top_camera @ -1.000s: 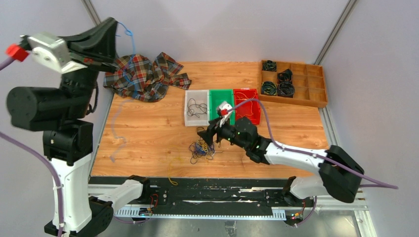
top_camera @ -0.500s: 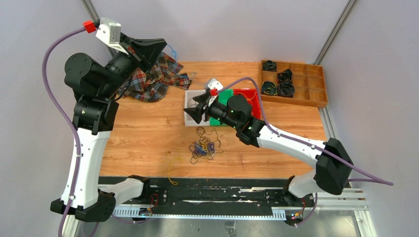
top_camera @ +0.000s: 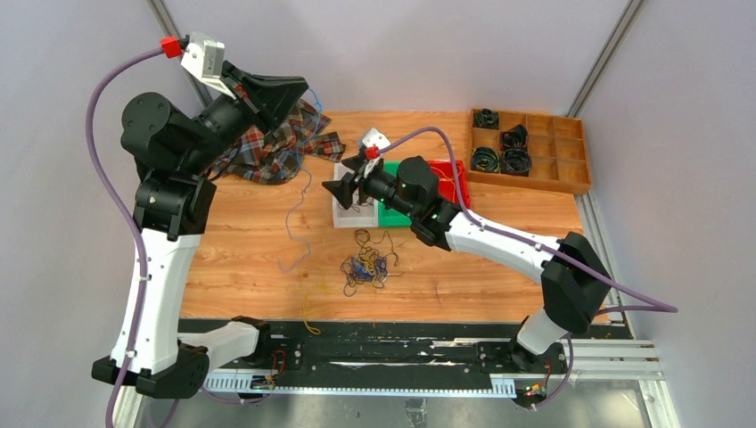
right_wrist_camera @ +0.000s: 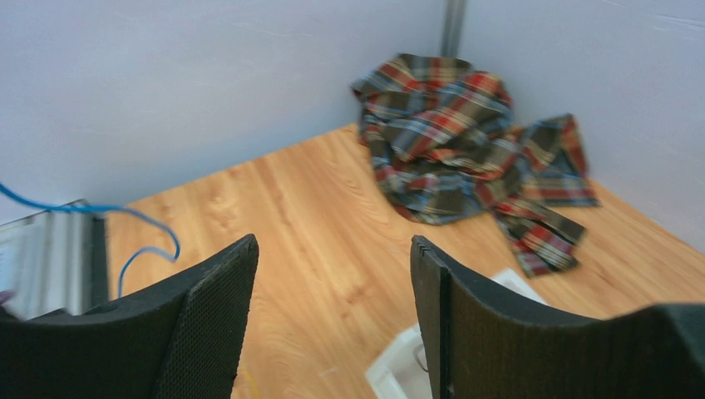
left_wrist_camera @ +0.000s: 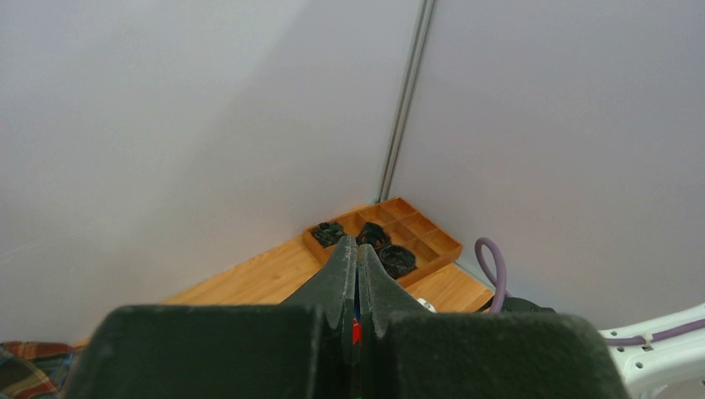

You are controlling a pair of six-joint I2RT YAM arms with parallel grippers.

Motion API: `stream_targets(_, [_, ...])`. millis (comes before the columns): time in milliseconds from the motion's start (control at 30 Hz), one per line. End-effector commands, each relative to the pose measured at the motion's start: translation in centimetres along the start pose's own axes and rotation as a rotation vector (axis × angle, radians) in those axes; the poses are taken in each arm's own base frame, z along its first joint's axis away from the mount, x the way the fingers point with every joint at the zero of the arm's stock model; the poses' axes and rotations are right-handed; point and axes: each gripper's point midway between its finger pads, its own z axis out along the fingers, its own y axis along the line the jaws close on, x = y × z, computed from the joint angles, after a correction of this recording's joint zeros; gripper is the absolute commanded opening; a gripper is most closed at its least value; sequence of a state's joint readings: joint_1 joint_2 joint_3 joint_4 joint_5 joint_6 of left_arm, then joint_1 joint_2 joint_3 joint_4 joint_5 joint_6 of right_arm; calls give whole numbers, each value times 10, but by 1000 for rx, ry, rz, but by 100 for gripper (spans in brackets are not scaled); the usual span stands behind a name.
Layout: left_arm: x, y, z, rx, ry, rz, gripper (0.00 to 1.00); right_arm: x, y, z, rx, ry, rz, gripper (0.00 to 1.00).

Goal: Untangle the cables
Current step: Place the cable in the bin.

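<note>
Cables (top_camera: 364,265): one dangles from left tool (top_camera: 305,87).

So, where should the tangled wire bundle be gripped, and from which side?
Probably the loose loop standing out at the far edge of the bundle. Come from straight above with the open right gripper: the bundle lies flat on the table, and its dense middle would give several wires at once.

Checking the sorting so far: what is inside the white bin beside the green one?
A bit of thin black cable shows in the near part of the white bin. The right gripper, open, hangs over the far part and hides the rest.
</note>
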State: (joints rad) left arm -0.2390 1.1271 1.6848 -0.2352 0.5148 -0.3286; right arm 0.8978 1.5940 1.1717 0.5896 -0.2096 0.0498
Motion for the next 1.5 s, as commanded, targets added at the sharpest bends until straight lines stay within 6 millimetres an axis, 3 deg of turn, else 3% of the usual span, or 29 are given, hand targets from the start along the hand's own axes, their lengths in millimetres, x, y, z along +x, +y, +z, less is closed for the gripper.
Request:
stream_targets(0, [-12, -15, -13, 30, -21, 65, 1, -15, 38, -4, -207, -73, 72, 66])
stream_targets(100, [-15, -18, -18, 32, -29, 86, 1, -8, 49, -13, -259, -52, 108, 65])
stream_targets(333, [-23, -27, -22, 56, -48, 87, 1, -3, 52, -43, -257, -46, 165, 65])
stream_targets(400, [-26, -28, -22, 59, -53, 87, 1, -1, 47, -48, -224, -40, 165, 65])
stream_targets(600, [-30, -30, -22, 64, -65, 82, 1, -5, 7, -54, -42, -26, 171, 67])
stream_targets(700, [-32, -30, -22, 66, -70, 84, 1, -14, 5, -57, -36, -49, 157, 68])
stream_targets(867, [-35, -31, -22, 67, -78, 93, 1, -28, 32, -51, -191, -66, 149, 76])
stream_targets(1200, [-44, -35, -24, 76, -96, 105, 1, -23, 62, -23, -355, -49, 153, 78])
stream_targets(1333, [-46, -37, -26, 78, -99, 109, 1, -19, 65, -13, -371, -42, 152, 78])
stream_targets(1400, [-46, -38, -26, 78, -100, 108, 1, -20, 62, -9, -353, -46, 153, 69])
stream_targets(1467, [-46, -39, -28, 81, -99, 105, 1, -20, 56, -8, -324, -47, 146, 53])
